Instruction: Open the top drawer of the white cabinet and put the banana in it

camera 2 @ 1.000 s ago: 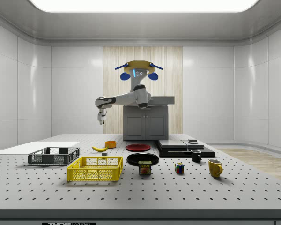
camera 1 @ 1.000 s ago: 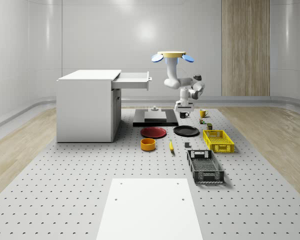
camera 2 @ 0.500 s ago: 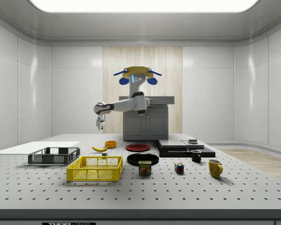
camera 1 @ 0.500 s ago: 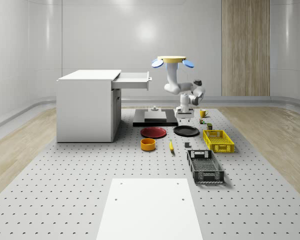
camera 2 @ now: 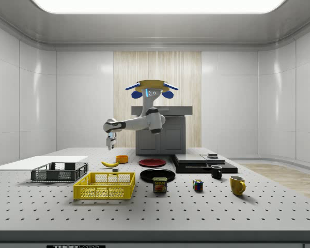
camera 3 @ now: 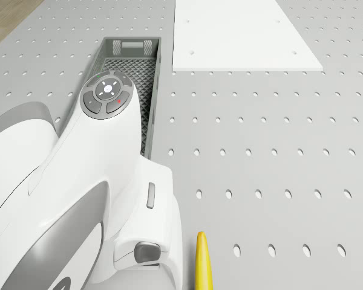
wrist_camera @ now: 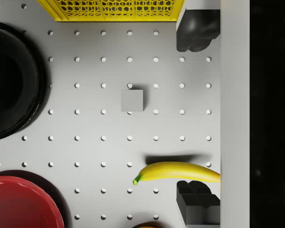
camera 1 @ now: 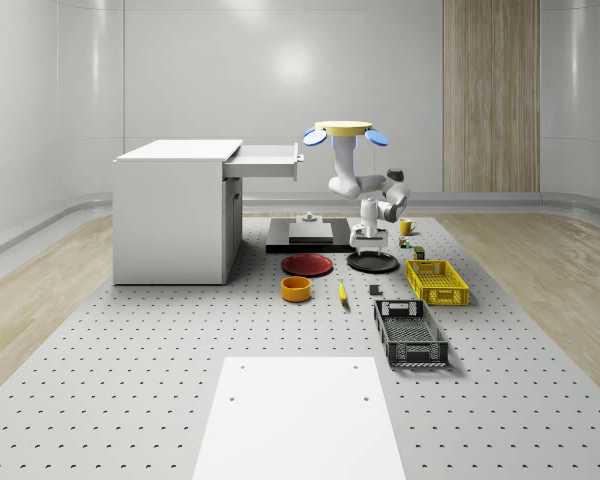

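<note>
The yellow banana (camera 1: 342, 291) lies on the perforated table between the orange bowl and the black crate. The white cabinet (camera 1: 175, 210) stands at the whole-scene view's left with its top drawer (camera 1: 265, 160) pulled out. The drone (camera 1: 343, 130) hovers over the plates, to the right of the drawer. Its arm reaches down, and the gripper (camera 2: 110, 146) hangs above the banana (camera 2: 110, 164) without touching it. In the wrist view the gripper (wrist_camera: 195, 116) is open, with the banana (wrist_camera: 175, 172) on the table close by one finger (wrist_camera: 197, 204). The banana (camera 3: 203, 263) also lies beside the arm in the drone view.
A red plate (camera 1: 308, 264) and a black plate (camera 1: 372, 262) lie under the arm. An orange bowl (camera 1: 296, 289), a yellow basket (camera 1: 437, 281) and a black crate (camera 1: 410, 333) surround the banana. A small grey block (wrist_camera: 132, 100) sits on the table. A white slab (camera 1: 300, 415) lies in front.
The drone has sunk lower and the arm has brought the gripper down toward the table, nearer the banana. The drawer and the banana have not moved.
</note>
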You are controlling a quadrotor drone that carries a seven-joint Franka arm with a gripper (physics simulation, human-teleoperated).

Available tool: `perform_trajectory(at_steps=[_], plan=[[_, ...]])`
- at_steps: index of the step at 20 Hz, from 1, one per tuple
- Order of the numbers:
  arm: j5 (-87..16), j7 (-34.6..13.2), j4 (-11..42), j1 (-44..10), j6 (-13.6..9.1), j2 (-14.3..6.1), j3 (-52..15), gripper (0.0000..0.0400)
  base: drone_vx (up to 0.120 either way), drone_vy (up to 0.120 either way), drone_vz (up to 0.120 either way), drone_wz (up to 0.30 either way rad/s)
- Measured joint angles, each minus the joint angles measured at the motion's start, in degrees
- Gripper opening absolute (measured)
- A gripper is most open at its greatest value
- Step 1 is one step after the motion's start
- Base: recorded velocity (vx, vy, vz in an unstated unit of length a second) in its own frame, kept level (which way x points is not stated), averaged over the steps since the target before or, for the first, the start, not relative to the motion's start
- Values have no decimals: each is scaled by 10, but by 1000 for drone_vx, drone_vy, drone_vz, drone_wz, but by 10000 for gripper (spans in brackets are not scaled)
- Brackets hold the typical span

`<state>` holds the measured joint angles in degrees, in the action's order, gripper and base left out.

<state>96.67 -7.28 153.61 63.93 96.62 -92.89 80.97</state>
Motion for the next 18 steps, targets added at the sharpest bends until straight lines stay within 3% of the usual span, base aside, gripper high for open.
perform_trajectory(at_steps=[4,9,18], plan=[[0,0,0,0,0,0,0,400,10,0,-120,0],[0,0,0,0,0,0,0,400,120,0,-120,0],[3,41,11,30,-2,1,-1,400,9,0,-4,0]])
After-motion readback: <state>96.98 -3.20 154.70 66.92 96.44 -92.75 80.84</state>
